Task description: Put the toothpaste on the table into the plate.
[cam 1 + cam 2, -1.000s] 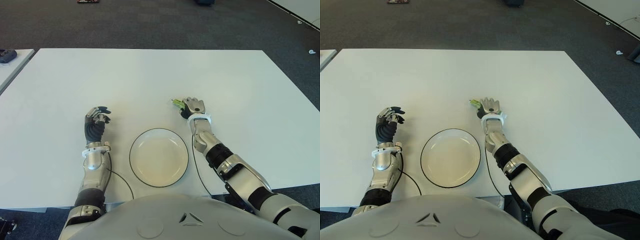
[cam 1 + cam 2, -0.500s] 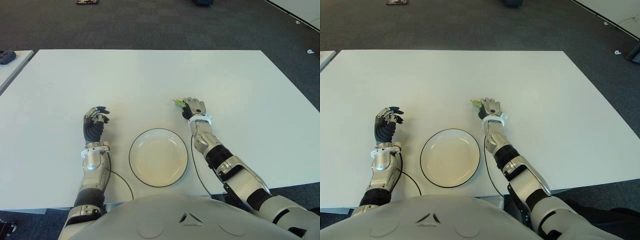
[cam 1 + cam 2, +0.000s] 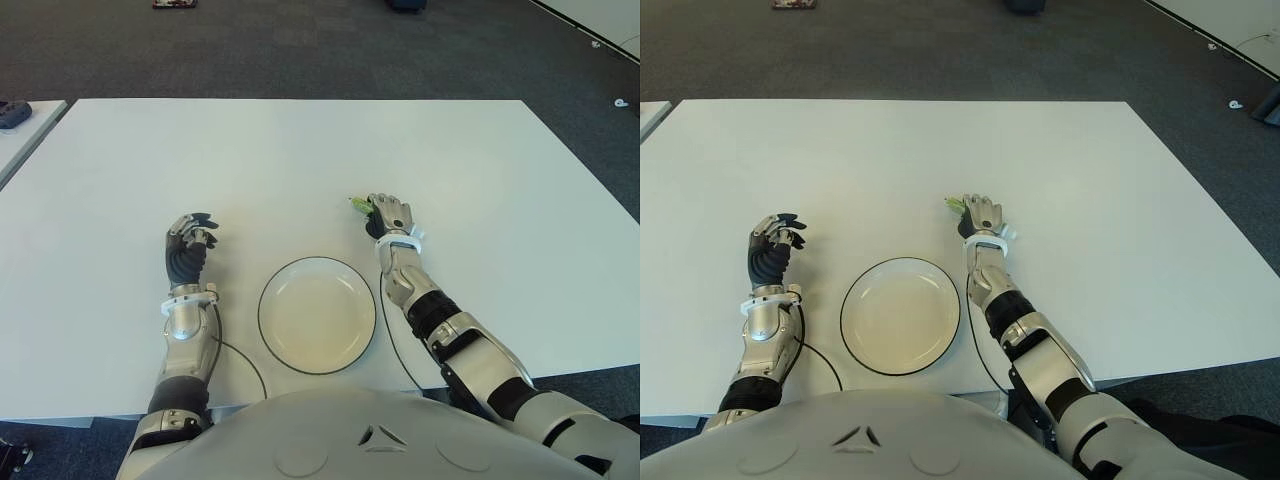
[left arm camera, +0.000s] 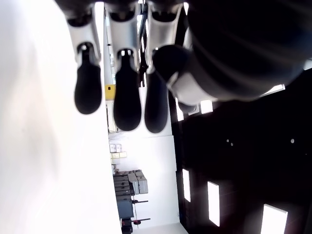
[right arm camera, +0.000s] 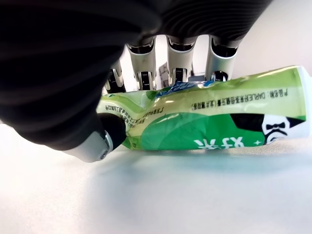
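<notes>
The toothpaste lay on the white desk just beyond the plate and a little to its right, under the right hand, with only a green end showing past the fingers in the eye views. In the right wrist view the thumb pressed against one face of the tube and the fingers came down behind the other, so the hand was pinching it near one end while its underside looked to rest on the desk. It was a soft laminated tube, green and white with print, its skin creased where the thumb met it; it was probably light, and glossy enough to slide if held loosely. Because it would give under pressure, a grip across the fuller middle of the body seemed safer than one at the flat crimped end, which could fold or slip out. Held near one end, the free length might droop on lifting. The left hand showed to the left of the plate, fingers curled with nothing in them.
</notes>
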Available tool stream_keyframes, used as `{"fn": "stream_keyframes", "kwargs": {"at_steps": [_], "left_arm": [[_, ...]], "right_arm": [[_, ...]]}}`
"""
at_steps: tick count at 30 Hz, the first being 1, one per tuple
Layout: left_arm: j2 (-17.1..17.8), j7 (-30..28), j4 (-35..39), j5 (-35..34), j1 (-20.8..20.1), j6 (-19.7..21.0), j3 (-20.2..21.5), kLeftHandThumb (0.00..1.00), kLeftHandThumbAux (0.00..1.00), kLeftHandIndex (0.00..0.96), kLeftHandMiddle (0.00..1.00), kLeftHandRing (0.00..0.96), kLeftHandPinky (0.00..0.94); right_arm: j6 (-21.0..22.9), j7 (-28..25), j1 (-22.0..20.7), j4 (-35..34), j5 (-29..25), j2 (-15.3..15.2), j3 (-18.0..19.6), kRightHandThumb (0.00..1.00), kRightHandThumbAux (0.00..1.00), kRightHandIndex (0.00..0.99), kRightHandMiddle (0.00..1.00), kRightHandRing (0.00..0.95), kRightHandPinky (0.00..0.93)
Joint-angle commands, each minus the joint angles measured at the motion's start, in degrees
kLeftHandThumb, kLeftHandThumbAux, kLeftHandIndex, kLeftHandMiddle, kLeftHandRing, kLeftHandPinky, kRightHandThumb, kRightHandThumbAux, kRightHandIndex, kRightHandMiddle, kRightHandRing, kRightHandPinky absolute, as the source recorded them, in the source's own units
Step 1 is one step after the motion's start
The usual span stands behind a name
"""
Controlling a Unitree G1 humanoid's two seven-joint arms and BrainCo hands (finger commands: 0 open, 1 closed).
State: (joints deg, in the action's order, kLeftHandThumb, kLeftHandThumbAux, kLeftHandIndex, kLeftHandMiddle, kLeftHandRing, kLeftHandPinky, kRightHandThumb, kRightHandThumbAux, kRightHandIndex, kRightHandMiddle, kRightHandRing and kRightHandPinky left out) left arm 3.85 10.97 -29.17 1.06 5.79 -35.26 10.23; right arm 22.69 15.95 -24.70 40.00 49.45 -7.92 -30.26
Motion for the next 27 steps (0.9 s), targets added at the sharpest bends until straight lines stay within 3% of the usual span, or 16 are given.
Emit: {"fn": "stream_keyframes", "kwargs": {"at_steps": [1, 19, 27], "left_arm": [[-0.32, -0.88, -1.25, -0.20, 1.28, 0.79, -0.15, 0.835, 0.677, 0.406, 0.509, 0.640, 0.615], [-0.11, -0.83, -1.57, -0.11, 1.13, 0.33, -0.27, 0.835, 0.678, 0.406, 0.502, 0.624, 0.595], [-0.02, -1.16, -1.57, -0.33, 1.12, 0.26, -0.32, 0.835, 0.678, 0.403, 0.509, 0.637, 0.619]], "right_arm": [[-1.45, 1.32, 1.85, 2.50, -2.46, 0.55, 0.83, 0.711, 0.708, 0.438, 0.732, 0.725, 0.739], [-8.44, 13.14, 3.04, 2.25, -7.25, 1.25, 5.24, 0.711, 0.713, 0.438, 0.763, 0.771, 0.801], [-16.67, 16.76, 4.45, 0.77, -11.62, 0.94, 8.33, 0.713, 0.715, 0.440, 0.793, 0.809, 0.847]]}}
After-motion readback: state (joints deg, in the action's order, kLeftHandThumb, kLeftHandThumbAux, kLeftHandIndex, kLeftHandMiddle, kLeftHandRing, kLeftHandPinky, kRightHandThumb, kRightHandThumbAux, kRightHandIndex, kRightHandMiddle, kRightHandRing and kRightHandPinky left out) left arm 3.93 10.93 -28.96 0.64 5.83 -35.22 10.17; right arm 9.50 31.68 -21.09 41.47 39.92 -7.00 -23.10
